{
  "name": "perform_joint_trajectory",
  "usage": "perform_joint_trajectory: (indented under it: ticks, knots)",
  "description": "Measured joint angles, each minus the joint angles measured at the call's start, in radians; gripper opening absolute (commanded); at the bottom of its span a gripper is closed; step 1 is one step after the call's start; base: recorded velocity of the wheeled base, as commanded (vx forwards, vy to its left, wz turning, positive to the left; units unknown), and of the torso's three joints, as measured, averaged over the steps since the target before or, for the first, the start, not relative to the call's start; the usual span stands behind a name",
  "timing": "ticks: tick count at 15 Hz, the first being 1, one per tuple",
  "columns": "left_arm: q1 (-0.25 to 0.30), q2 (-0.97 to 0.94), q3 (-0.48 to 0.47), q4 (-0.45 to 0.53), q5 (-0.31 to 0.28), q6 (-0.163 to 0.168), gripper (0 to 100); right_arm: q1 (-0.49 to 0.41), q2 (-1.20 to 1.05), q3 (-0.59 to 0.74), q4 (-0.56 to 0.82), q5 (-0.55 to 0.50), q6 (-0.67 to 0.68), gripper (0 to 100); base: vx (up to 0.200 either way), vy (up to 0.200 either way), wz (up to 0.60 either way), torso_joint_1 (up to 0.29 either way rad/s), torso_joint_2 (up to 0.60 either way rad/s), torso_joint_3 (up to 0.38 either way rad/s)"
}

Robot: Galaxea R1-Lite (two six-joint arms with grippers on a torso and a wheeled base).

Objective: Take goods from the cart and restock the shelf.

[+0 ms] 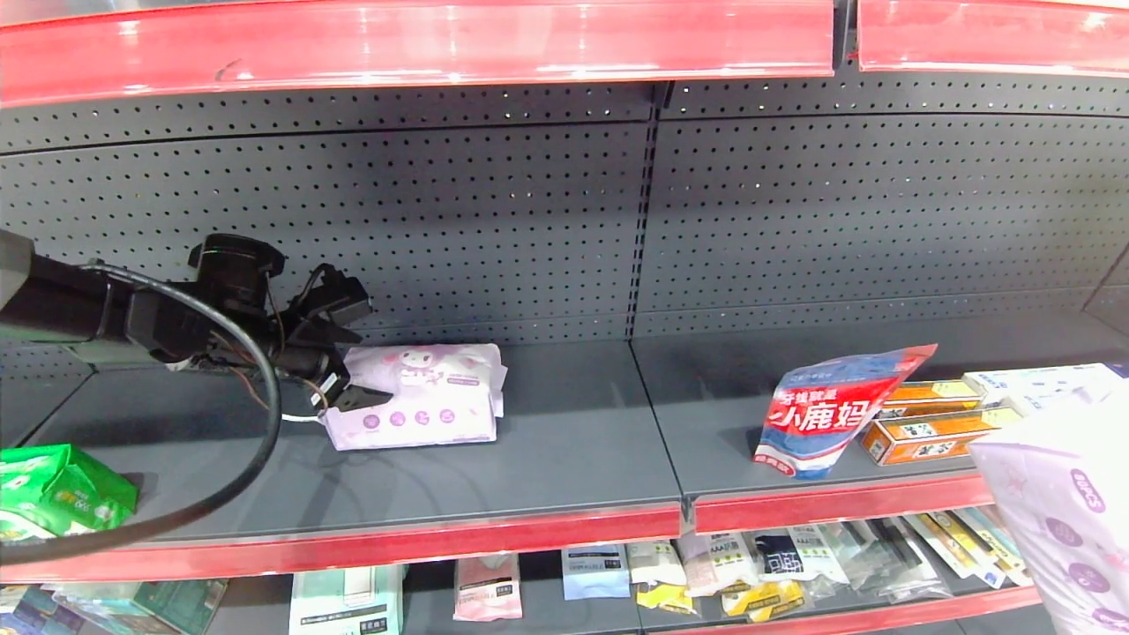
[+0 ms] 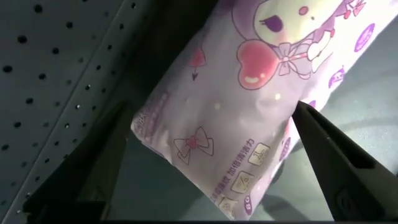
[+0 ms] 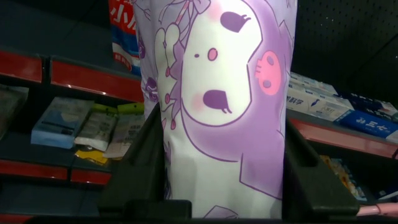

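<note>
Purple cartoon pack [image 1: 423, 401] on shelf [image 1: 573, 441], left hand [image 1: 366, 357] released; right hand [image 3: 224, 162] grasping second pack [image 3: 230, 87].

Packs cropped at the view's edges
Purple pack [image 1: 1058, 529] runs off right, green pack [image 1: 53, 494] off left; lower-shelf sachets [image 1: 706, 564] seem too small to identify.
</note>
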State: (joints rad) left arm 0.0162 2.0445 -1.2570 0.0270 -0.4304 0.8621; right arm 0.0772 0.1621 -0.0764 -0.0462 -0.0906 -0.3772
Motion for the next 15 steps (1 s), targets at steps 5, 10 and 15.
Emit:
perform_joint_trajectory:
  ticks: [5, 10, 15]
  knots:
    - [-0.003, 0.037, -0.067, 0.051, -0.001, 0.028, 100, 0.001, 0.000, 0.003, 0.000, 0.001, -0.001, 0, 0.000, 0.000, 0.00, 0.000, 0.00, 0.000]
    - [-0.005, 0.054, -0.144, 0.177, -0.001, 0.029, 100, 0.001, 0.000, 0.007, 0.001, 0.001, -0.001, 0, 0.000, 0.000, 0.00, 0.000, 0.00, 0.000]
    - [-0.009, 0.070, -0.228, 0.235, -0.002, 0.029, 100, 0.001, 0.001, 0.012, 0.001, 0.002, -0.001, 0, 0.000, 0.000, 0.00, 0.000, 0.00, 0.000]
